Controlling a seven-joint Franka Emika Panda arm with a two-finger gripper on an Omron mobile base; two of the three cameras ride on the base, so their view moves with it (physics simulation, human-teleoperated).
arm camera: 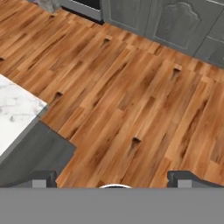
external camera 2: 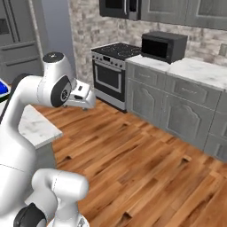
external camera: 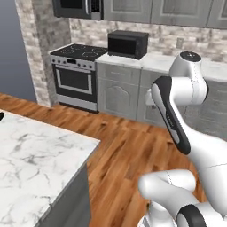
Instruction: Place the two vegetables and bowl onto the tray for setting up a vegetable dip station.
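Two-finger gripper [arm camera: 113, 177], jaws wide, nothing held, over glossy wood-plank floor [arm camera: 131, 96]; white veined marble island top [external camera: 31, 164] w/ grey sides beside it.

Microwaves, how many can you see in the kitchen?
2. One black microwave sits on the counter right of the stove. Another microwave hangs above the stove, cut off by the picture's top edge. Others may be out of view.
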